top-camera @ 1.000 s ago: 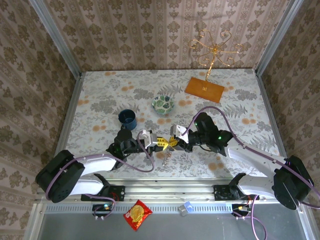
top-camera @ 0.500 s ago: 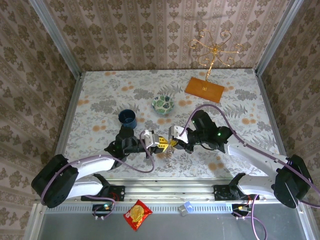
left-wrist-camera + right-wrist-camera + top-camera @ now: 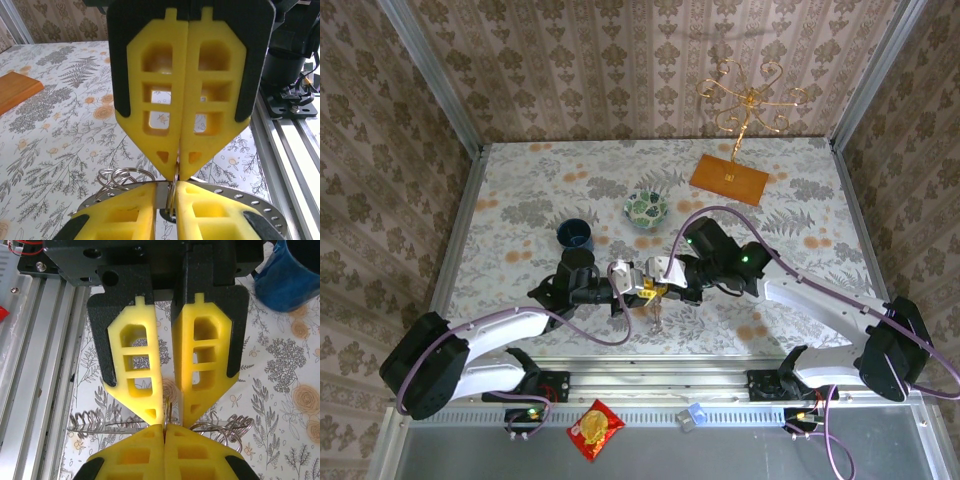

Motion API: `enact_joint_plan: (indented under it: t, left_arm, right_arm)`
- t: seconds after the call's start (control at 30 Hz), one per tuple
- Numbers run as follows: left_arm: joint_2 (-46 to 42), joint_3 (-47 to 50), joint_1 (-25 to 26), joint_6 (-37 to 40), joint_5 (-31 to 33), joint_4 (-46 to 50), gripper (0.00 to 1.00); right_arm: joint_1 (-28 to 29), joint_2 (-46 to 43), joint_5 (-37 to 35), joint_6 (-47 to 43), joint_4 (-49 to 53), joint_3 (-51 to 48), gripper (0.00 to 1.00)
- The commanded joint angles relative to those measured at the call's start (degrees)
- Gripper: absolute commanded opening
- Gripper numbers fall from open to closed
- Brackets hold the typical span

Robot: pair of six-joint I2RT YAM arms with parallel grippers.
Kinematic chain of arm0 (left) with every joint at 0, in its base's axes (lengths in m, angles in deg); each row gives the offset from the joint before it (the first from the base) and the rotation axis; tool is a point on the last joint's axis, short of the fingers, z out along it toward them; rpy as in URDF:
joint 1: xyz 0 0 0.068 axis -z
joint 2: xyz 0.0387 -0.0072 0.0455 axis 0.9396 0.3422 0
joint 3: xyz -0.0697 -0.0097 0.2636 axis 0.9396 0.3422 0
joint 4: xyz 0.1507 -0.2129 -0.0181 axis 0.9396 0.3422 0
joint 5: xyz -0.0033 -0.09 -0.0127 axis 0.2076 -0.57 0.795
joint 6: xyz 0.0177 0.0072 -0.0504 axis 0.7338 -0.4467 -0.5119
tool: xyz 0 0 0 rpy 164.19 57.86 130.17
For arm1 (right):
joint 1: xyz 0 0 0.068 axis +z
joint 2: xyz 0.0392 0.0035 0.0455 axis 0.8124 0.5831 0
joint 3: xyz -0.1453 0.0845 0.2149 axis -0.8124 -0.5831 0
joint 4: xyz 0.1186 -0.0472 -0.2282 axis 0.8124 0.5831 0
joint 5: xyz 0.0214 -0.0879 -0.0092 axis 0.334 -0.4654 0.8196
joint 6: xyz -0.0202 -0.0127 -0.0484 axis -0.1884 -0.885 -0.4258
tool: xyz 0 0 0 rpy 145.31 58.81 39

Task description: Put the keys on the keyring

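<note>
My two grippers meet tip to tip above the near middle of the table. The keyring (image 3: 225,191) is a flat grey disc with rim holes and split rings (image 3: 117,177) on it; it shows edge-on (image 3: 115,429) in the right wrist view. My right gripper (image 3: 164,426) (image 3: 656,289) is shut on one thin split ring of it. My left gripper (image 3: 172,184) (image 3: 640,287) has its jaws a narrow gap apart around that same ring. I cannot make out the keys. A thin grey thing (image 3: 656,316) shows just under the fingertips.
A blue mug (image 3: 575,236) (image 3: 292,275) stands behind the left arm, a green-patterned bowl (image 3: 646,209) behind the grippers. An orange board (image 3: 729,180) with a gold wire stand (image 3: 748,100) is at the back right. Aluminium rails (image 3: 35,365) line the near edge.
Both grippers have hardly moved sideways. The right jaws have closed on the split ring and the left jaws have parted slightly.
</note>
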Motion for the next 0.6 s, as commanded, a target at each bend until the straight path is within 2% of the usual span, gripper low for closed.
enact_joint_plan:
  t: [0.0,0.1,0.17,0.27,0.37,0.57]
  left_arm:
    - [-1.5,-1.8,0.2,0.6,0.4,-0.9,0.13]
    - [-1.9,-0.6,0.1,-1.5,0.5,-4.5,0.07]
    - [-1.9,0.2,0.1,-2.6,0.1,-6.4,0.0]
    - [-1.9,1.6,0.1,-3.6,-0.4,-9.0,0.0]
    - [-1.7,3.1,0.1,-4.8,-0.8,-12.0,0.0]
    - [-0.5,5.6,-0.1,-7.3,-1.7,-18.5,0.0]
  right_arm:
    - [0.8,0.0,1.4,-0.4,1.2,1.4,0.0]
    - [0.5,-2.2,2.7,2.2,-3.5,-1.7,0.0]
    - [-0.5,-4.5,3.9,5.4,-8.5,-5.1,0.1]
    - [-2.4,-8.1,6.9,10.8,-16.3,-10.4,0.26]
    - [-3.5,-11.0,8.4,15.5,-23.1,-14.6,0.37]
    - [-4.3,-15.4,9.5,23.0,-34.6,-21.5,0.39]
